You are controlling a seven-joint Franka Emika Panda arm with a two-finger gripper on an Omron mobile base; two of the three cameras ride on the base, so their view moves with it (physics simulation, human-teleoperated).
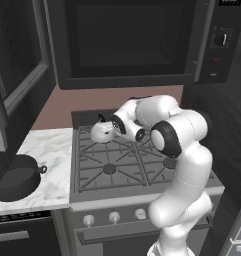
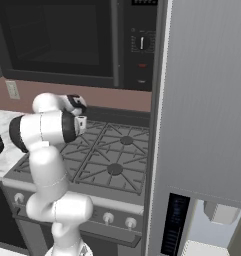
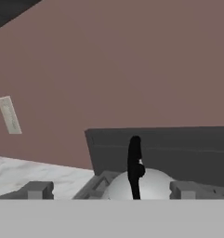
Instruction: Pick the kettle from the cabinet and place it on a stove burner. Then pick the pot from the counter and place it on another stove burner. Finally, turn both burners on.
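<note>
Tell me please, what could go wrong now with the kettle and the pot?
The kettle sits at the rear-left corner of the grate, near its edge; a careless retreat of the gripper might tip it off. The pot waits near the counter front edge, so a clumsy grasp could push it off.

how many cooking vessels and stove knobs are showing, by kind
kettle: 1, on the rear left grate of the stove
pot: 1, on the counter
stove knobs: 3 visible in the left base view, others hidden by the arm
total: 5
</note>
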